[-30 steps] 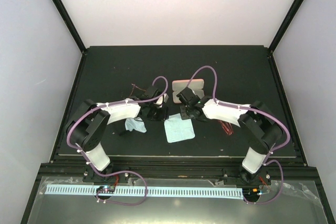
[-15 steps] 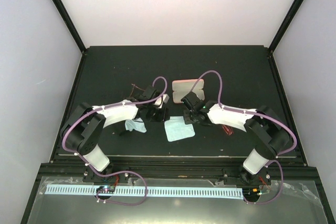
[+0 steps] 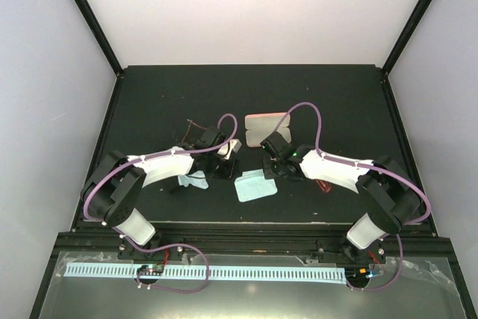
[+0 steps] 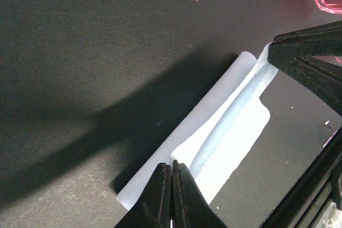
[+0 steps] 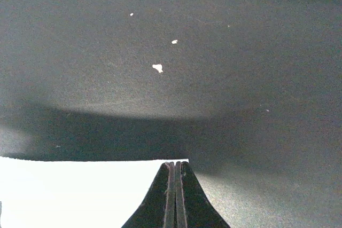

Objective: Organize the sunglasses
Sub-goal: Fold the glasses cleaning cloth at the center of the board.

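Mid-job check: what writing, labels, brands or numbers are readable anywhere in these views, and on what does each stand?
None can be read in any view.
Pink oblong case: no lettering shows.
Pale blue square cloth: plain in both wrist views.
White toothed strip on the near rail: only repeated notches, no digits.
Black table surface: pale specks only, no marks.

The left arm [image 3: 164, 163] and right arm [image 3: 336, 171] reach inward, elbows bent, wrists tipped down toward each other. The left gripper [image 4: 171, 185] has its fingers pressed flat together, nipping the cloth [image 4: 230, 132] at its edge. The right gripper [image 5: 175, 182], equally tight, seems to pinch a corner just beyond the left fingertips.
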Robot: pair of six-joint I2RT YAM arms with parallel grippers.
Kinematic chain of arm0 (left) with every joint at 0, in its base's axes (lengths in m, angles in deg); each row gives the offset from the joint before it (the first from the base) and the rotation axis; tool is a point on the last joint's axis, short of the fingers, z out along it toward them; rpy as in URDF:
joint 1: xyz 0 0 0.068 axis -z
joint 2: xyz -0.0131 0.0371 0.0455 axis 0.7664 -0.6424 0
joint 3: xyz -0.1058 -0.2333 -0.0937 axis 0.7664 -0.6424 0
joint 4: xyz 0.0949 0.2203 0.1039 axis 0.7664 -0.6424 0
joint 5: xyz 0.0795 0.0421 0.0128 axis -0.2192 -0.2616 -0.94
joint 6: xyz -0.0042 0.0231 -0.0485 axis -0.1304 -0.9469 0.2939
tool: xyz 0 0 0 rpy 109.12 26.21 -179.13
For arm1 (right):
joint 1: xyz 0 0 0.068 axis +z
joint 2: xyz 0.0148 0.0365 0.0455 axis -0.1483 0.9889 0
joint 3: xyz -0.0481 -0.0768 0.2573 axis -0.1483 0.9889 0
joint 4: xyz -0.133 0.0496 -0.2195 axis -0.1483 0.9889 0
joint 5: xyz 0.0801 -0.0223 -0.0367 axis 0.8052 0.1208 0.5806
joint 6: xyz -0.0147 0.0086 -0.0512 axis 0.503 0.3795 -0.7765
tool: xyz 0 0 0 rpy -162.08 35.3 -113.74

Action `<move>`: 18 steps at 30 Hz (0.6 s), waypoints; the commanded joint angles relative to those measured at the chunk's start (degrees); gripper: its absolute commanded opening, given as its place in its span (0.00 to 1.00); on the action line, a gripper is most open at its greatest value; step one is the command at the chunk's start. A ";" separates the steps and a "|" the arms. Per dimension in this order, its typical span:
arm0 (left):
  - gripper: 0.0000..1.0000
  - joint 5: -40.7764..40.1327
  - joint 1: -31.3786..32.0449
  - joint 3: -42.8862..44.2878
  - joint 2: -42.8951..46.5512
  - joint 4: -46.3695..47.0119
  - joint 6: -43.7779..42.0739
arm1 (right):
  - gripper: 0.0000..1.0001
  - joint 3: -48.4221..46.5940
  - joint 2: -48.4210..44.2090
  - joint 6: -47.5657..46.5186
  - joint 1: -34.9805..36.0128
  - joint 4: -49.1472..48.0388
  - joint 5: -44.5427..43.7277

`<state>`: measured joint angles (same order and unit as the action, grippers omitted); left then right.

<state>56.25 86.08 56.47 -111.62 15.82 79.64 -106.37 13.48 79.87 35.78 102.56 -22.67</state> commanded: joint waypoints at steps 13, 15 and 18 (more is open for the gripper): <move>0.02 -0.64 1.46 -0.94 -1.63 1.08 -0.21 | 0.01 1.36 -0.78 -0.50 -0.11 3.10 1.47; 0.02 -0.48 1.46 -0.93 -2.25 1.16 -0.21 | 0.01 1.30 -0.55 -0.66 -0.14 3.21 1.55; 0.01 -0.22 1.55 -1.04 -2.91 1.42 -0.27 | 0.01 1.29 -0.33 -0.78 -0.15 3.43 1.75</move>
<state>56.42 87.29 55.73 -113.11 16.94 79.66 -105.45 13.46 79.67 35.78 104.83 -20.74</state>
